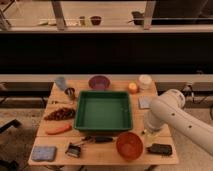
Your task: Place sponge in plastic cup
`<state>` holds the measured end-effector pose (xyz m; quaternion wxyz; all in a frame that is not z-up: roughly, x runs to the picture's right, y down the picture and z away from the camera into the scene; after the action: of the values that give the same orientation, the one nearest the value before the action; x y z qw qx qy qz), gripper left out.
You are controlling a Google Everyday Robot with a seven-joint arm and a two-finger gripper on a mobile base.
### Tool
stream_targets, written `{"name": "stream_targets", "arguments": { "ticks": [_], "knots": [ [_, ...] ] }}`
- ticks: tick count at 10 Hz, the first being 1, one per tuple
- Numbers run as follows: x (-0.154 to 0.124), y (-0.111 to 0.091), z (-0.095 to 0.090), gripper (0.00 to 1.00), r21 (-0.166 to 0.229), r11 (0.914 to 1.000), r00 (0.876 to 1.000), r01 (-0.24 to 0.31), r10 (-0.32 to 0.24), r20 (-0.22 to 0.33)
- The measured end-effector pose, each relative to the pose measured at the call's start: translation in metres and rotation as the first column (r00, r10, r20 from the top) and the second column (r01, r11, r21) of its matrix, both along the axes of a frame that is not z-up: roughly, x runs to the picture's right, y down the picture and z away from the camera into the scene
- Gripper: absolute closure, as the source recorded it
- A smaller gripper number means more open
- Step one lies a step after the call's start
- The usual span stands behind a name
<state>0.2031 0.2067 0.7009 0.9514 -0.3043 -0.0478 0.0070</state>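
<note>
While the sponge lies flat at the front-left corner of the table, the plastic cup stands upright at the back-left corner, well apart from it and just beside a dark metal cup. Green tray at centre. My gripper hangs low at the right side, between tray and black block, near the red bowl. Whether it is spread or pressed together, I cannot tell.
</note>
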Motion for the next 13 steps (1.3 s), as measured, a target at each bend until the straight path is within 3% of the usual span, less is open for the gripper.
{"name": "stream_targets", "arguments": {
  "ticks": [2, 4, 6, 8, 9, 11, 13],
  "knots": [
    [-0.005, 0.008, -0.002, 0.27, -0.006, 1.0, 1.0, 0.004, -0.004, 0.017],
    [-0.014, 0.021, 0.001, 0.25, -0.015, 0.9999, 1.0, 0.002, -0.002, 0.027],
    [-0.017, 0.024, -0.001, 0.2, 0.017, 0.9995, 1.0, 0.026, -0.027, 0.008],
    [-0.039, 0.026, -0.02, 0.2, 0.061, 0.9948, 0.997, 0.081, -0.081, 0.004],
    [-0.052, 0.026, -0.028, 0.2, 0.077, 0.9914, 0.994, 0.106, -0.107, 0.01],
    [-0.106, 0.028, -0.043, 0.2, 0.099, 0.9798, 0.982, 0.174, -0.181, 0.063],
    [-0.156, 0.034, -0.05, 0.2, 0.08, 0.9738, 0.968, 0.213, -0.221, 0.116]
  ]
}}
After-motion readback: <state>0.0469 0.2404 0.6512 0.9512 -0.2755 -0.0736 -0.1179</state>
